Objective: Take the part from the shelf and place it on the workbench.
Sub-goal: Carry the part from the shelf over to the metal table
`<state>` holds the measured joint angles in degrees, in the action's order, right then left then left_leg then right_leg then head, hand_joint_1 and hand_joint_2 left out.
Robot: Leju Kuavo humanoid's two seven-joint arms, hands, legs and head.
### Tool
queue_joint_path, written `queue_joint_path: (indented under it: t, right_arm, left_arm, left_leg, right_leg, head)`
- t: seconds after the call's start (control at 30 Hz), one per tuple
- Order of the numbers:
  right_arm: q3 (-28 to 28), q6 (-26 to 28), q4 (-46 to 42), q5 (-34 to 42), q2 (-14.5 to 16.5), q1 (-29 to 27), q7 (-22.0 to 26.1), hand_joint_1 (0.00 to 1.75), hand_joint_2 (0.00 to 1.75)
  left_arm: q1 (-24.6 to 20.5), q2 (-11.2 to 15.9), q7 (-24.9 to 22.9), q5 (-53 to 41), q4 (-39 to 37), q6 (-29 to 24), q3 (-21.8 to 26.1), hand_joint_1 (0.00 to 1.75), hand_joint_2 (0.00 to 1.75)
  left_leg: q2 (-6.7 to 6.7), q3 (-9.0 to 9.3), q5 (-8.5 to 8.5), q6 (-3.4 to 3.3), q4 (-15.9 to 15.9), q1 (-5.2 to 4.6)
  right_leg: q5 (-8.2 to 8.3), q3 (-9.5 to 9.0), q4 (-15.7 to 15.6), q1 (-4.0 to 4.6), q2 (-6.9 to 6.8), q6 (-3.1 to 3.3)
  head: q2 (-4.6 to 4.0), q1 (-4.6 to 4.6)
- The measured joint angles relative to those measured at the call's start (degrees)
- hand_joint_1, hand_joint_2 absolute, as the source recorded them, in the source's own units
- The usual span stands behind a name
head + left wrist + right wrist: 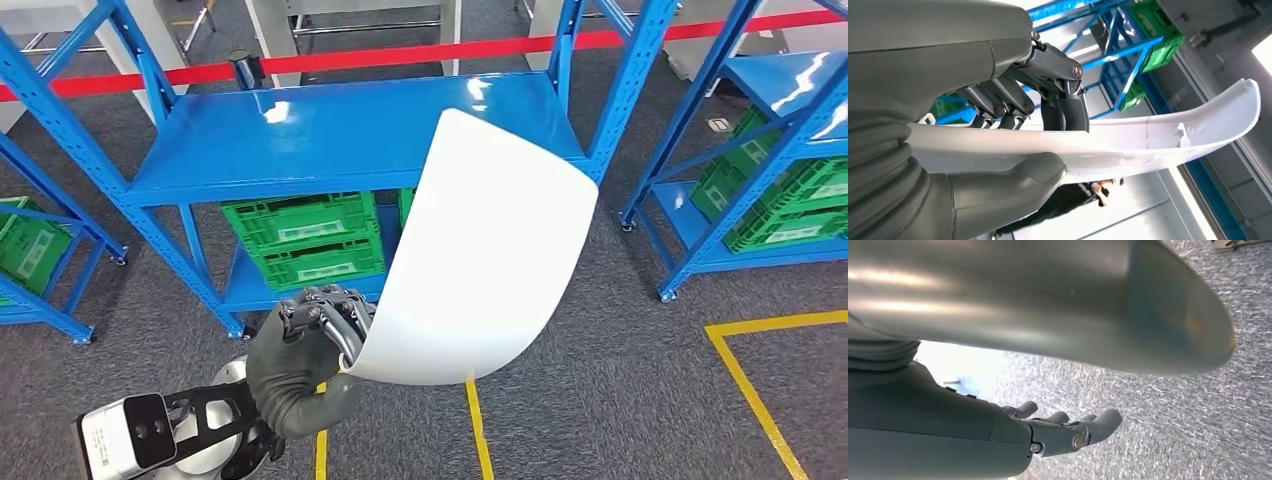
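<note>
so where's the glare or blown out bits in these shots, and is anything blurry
Head view: sharp, with light patches glaring on the blue shelf. Left wrist view: the white part is bright and the background beyond it is blown out; the left hand looks crisp. Right wrist view: a blown-out white patch behind the right hand, and a close grey shape is soft with streaky highlights.
</note>
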<state>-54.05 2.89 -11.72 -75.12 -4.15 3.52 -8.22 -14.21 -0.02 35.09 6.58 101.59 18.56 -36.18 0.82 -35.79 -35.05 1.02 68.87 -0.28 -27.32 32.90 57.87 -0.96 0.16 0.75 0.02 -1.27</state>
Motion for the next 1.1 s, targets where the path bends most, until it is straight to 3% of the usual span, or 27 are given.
queue_joint_path:
  t: [0.07, 0.1, 0.17, 0.2, 0.23, 0.3, 0.37, 0.43, 0.5, 0.57, 0.6, 0.63, 0.73, 0.8, 0.87, 0.93, 1.0, 1.07, 1.1]
  right_arm:
    - [-0.1, 0.0, 0.0, 0.2, 0.0, 0.1, 0.0, 0.0, 0.0]
    - [-0.1, 0.0, 0.0, 0.4, -0.1, 0.1, 0.0, 0.0, 0.0]
    - [-0.3, 0.1, 0.0, 0.7, -0.1, 0.1, 0.0, 0.0, 0.0]
    - [-0.4, 0.1, 0.0, 0.8, -0.1, 0.1, 0.0, 0.0, 0.0]
    - [-0.4, 0.2, 0.0, 0.9, -0.1, 0.2, 0.0, 0.0, 0.0]
    - [-0.6, 0.2, 0.0, 1.2, -0.2, 0.2, 0.0, 0.0, 0.0]
    - [-1.0, 0.2, 0.0, 1.5, -0.2, -0.1, 0.0, 0.0, 0.0]
    - [-1.4, 0.2, 0.0, 1.8, -0.3, -0.3, 0.1, 0.0, 0.0]
    - [-1.7, 0.3, 0.0, 2.0, -0.3, -0.1, 0.2, 0.0, 0.0]
    - [-1.9, 0.4, 0.0, 2.2, -0.3, -0.1, 0.5, 0.0, 0.0]
    - [-2.0, 0.4, 0.0, 2.3, -0.3, -0.3, 0.7, 0.0, 0.0]
    - [-2.1, 0.4, 0.0, 2.5, -0.4, -0.4, 0.9, 0.0, 0.0]
    - [-2.6, 0.6, 0.0, 2.8, -0.5, -0.4, 1.1, 0.0, 0.0]
    - [-3.0, 0.7, 0.0, 3.0, -0.5, -0.5, 1.2, 0.0, 0.0]
    - [-3.3, 0.8, 0.0, 3.2, -0.5, -0.7, 1.4, 0.0, 0.0]
    - [-3.5, 0.9, 0.0, 3.2, -0.6, -0.9, 1.6, 0.0, 0.0]
    - [-3.6, 0.9, 0.0, 3.2, -0.6, -0.8, 1.9, 0.0, 0.0]
    - [-3.8, 0.9, 0.0, 3.2, -0.6, -0.7, 2.0, 0.0, 0.0]
    - [-3.8, 0.9, 0.0, 3.1, -0.6, -0.7, 2.0, 0.0, 0.0]
  left_arm:
    - [0.2, 0.2, 0.3, -0.1, 0.0, -0.1, -0.2, 1.75, 1.75]
    - [0.2, 0.3, 0.4, -0.1, 0.0, -0.2, -0.3, 1.75, 1.75]
    - [0.2, 0.4, 0.6, -0.1, 0.1, -0.3, -0.5, 1.75, 1.75]
    - [0.1, 0.4, 0.6, -0.1, 0.2, -0.4, -0.7, 1.75, 1.75]
    - [0.1, 0.5, 0.7, -0.1, 0.3, -0.4, -0.8, 1.75, 1.75]
    - [0.0, 0.6, 0.8, 0.0, 0.3, -0.4, -1.1, 1.75, 1.75]
    - [-0.1, 0.6, 0.9, 0.1, 0.3, -0.4, -1.2, 1.75, 1.75]
    - [-0.1, 0.6, 1.2, 0.1, 0.3, -0.4, -1.3, 1.75, 1.75]
    - [0.0, 0.7, 1.5, 0.2, 0.2, -0.4, -1.4, 1.75, 1.75]
    - [0.2, 0.8, 1.8, 0.2, 0.0, -0.4, -1.5, 1.75, 1.75]
    - [0.2, 0.9, 1.9, 0.1, -0.1, -0.4, -1.6, 1.75, 1.75]
    - [0.3, 1.0, 2.1, 0.1, -0.2, -0.4, -1.7, 1.75, 1.75]
    - [0.5, 1.1, 2.4, 0.0, -0.2, -0.3, -2.0, 1.75, 1.75]
    - [0.7, 1.2, 2.5, 0.0, -0.3, 0.0, -2.1, 1.75, 1.75]
    - [0.8, 1.2, 2.6, 0.0, -0.3, 0.6, -2.4, 1.75, 1.75]
    - [0.9, 1.3, 2.7, 0.0, -0.4, 1.1, -2.6, 1.75, 1.75]
    - [1.0, 1.4, 2.7, 0.0, -0.6, 1.3, -2.7, 1.75, 1.75]
    - [1.1, 1.7, 2.8, -0.1, -0.9, 1.4, -2.8, 1.75, 1.75]
    - [1.1, 1.7, 2.8, -0.2, -1.0, 1.4, -2.8, 1.75, 1.75]
  left_leg:
    - [-0.46, -2.23, -1.77, 0.17, 5.3, 0.11]
    - [-0.55, -1.94, -1.02, 0.12, 5.0, 0.15]
    - [-1.55, 1.6, 2.71, -0.26, -1.6, 0.21]
    - [-2.89, 3.64, 4.18, -0.55, -5.7, 0.25]
    - [-3.98, 5.06, 5.11, -0.78, -8.8, 0.27]
    - [-4.98, 5.82, 5.34, -1.24, -11.0, 0.08]
    - [-3.76, 5.87, 5.84, -1.92, -11.3, 0.03]
    - [-2.3, 5.94, 6.42, -2.67, -11.9, 0.25]
    - [-0.72, 5.63, 6.62, -2.98, -12.0, 0.26]
    - [0.91, 5.22, 6.61, -3.0, -11.7, 0.25]
    - [1.64, 5.06, 6.57, -2.95, -11.5, 0.25]
    - [2.33, 4.98, 6.5, -2.86, -11.4, 0.26]
    - [4.08, 4.9, 5.99, -2.19, -10.8, 0.03]
    - [5.0, 5.03, 5.75, -1.51, -10.7, -0.18]
    - [5.64, 5.28, 5.67, -0.84, -10.8, -0.12]
    - [3.69, 4.57, 4.08, -0.17, -8.8, 0.08]
    - [0.67, 1.72, 0.34, 0.28, -2.3, 0.32]
    - [-0.36, -1.45, -2.29, 0.4, 4.6, 0.38]
    - [-0.49, -1.91, -2.04, 0.37, 5.6, 0.39]
  right_leg:
    - [0.36, 0.48, 0.0, 0.01, 1.24, -0.04]
    - [0.53, 0.64, 0.0, 0.01, 1.9, -0.15]
    - [0.82, 0.77, 0.0, 0.0, 3.21, -0.45]
    - [0.96, 0.9, 0.1, 0.04, 3.82, -0.68]
    - [1.15, 1.1, 0.1, 0.02, 4.39, -0.98]
    - [1.59, 1.63, 0.1, -0.13, 5.41, -1.76]
    - [1.89, 2.03, 0.1, -0.36, 5.69, -2.5]
    - [0.21, 3.33, 2.5, -0.33, 3.38, -3.02]
    - [-3.69, 6.51, 9.3, -0.26, 0.91, -3.5]
    - [-6.07, 9.17, 15.5, -0.33, 0.39, -3.97]
    - [-5.77, 9.06, 15.8, -0.39, 0.19, -4.11]
    - [-4.52, 7.69, 13.6, -0.44, -0.16, -4.16]
    - [-0.64, 1.32, 2.8, -0.25, -3.14, -3.57]
    - [-0.26, 0.41, 0.6, 0.08, -3.8, -2.65]
    - [0.1, 0.65, 0.4, 0.04, -2.68, -1.85]
    - [0.52, 0.69, 0.1, -0.27, -1.62, -1.11]
    - [0.79, 0.92, 0.0, -0.4, -0.37, -0.65]
    - [0.93, 1.19, 0.0, -0.33, 1.07, -0.51]
    - [0.99, 1.26, 0.0, -0.31, 1.83, -0.53]
  head:
    - [0.0, -0.04]
    - [0.0, -0.04]
    - [0.0, -0.04]
    - [0.0, -0.03]
    - [0.0, -0.02]
    - [0.0, 0.0]
    - [0.0, 0.0]
    - [0.0, 0.25]
    - [0.0, 0.5]
    - [0.0, 0.53]
    - [0.0, 0.53]
    - [0.0, 0.54]
    - [0.0, 0.51]
    - [0.0, 0.39]
    - [0.0, 0.32]
    - [0.0, 0.22]
    - [0.0, 0.02]
    - [0.0, -0.08]
    - [0.0, -0.09]
